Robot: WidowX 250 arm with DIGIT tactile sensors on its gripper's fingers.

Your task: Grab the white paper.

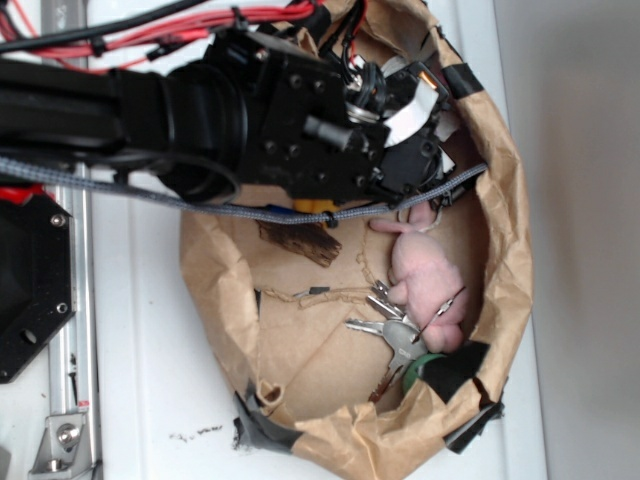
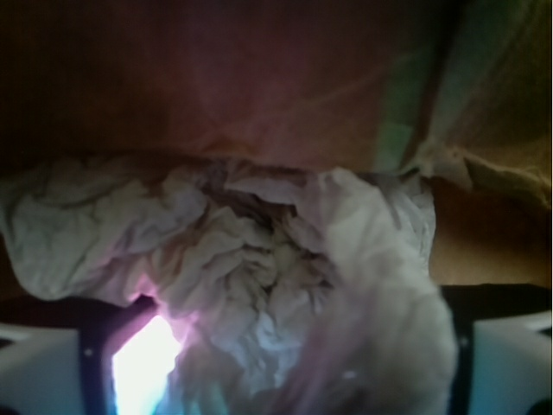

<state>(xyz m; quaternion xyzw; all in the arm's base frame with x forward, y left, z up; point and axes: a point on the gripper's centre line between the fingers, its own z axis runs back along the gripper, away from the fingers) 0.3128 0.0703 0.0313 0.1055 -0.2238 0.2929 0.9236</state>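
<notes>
My exterior view looks straight down from overhead, taking in the arm and the whole brown paper bag [image 1: 500, 250]. My wrist view sits very close behind the jaws, facing forward onto the white paper [image 2: 233, 259]. Both views share the bag's interior.

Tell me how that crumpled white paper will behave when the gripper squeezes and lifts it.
The white paper is deeply creased and thin-looking, so it will probably crush and give rather than resist. It looks light for its bulk. Loose flaps spread wide across the wrist view, so part may trail or droop when lifted. Its wrinkled surface should not slip easily, and it is unlikely to roll.
</notes>
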